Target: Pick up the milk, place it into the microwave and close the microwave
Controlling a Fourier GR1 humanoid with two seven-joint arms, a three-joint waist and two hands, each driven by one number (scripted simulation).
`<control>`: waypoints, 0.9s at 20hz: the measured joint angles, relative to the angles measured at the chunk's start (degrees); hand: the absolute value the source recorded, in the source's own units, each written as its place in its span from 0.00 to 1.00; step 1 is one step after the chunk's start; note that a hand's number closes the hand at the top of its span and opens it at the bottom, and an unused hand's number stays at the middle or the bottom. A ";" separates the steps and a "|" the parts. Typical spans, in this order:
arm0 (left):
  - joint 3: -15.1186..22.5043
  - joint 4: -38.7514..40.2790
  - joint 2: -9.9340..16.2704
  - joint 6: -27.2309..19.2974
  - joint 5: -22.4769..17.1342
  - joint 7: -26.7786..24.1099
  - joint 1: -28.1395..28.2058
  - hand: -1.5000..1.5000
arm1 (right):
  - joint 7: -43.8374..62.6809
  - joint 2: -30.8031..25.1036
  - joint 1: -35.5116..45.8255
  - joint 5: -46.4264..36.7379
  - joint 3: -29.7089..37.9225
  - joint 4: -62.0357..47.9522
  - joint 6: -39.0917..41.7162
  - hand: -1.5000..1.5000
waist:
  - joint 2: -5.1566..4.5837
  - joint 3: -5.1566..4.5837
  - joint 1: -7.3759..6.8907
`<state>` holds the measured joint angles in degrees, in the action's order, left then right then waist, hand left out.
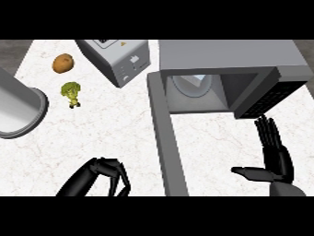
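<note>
Right hand (273,154): fingers straight, thumb out, empty, just below the microwave (230,69) control panel; left hand (103,177): fingers curled, empty, at the lower edge. Milk (199,84): apparently the pale carton already inside the cavity, on the turntable. Door (167,143): open toward the robot; judged best closed by a flat-fingered sweep against its outer face.
</note>
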<state>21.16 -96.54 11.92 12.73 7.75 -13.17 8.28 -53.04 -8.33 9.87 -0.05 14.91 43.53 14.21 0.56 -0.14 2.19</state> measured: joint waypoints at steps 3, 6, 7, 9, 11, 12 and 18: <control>4.25 2.47 -1.70 -0.31 3.54 0.22 -0.59 1.00 | 3.11 -1.24 -4.73 2.46 -0.38 8.00 2.15 0.00 | -0.05 -0.01 -0.05; 6.62 5.47 -3.94 -0.10 5.17 0.37 -2.76 1.00 | 6.74 -1.09 -11.03 4.97 -1.21 17.94 3.68 0.00 | -0.15 -0.01 -0.25; 7.49 6.47 -5.02 -0.40 5.77 0.36 -3.27 1.00 | 7.71 -1.27 -13.14 6.06 -1.31 20.97 4.66 0.00 | -0.17 0.00 -0.32; 8.23 10.76 -7.27 -0.91 7.01 -0.67 -6.01 1.00 | 10.89 -1.75 -15.83 7.93 -1.45 27.20 5.82 0.00 | -0.27 0.00 -0.34; 10.28 15.59 -8.98 -3.63 7.68 -2.31 -8.23 1.00 | 13.06 -1.71 -18.84 9.53 -1.78 32.57 6.98 0.00 | -0.34 0.00 -0.38; 11.66 17.84 -9.56 -5.16 7.31 -2.54 -10.13 1.00 | 13.92 -1.69 -20.04 10.32 -1.92 34.77 7.62 0.00 | -0.39 0.00 -0.36; 21.62 28.40 -11.17 -15.85 -0.14 -2.32 -20.63 1.00 | 19.31 -2.98 -25.39 16.08 -1.74 46.66 11.69 0.00 | -0.62 0.00 0.23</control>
<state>42.78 -68.14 0.75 -3.12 7.61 -15.49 -12.36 -33.73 -11.31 -15.52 16.03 13.17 90.19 25.91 -0.06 -0.14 2.41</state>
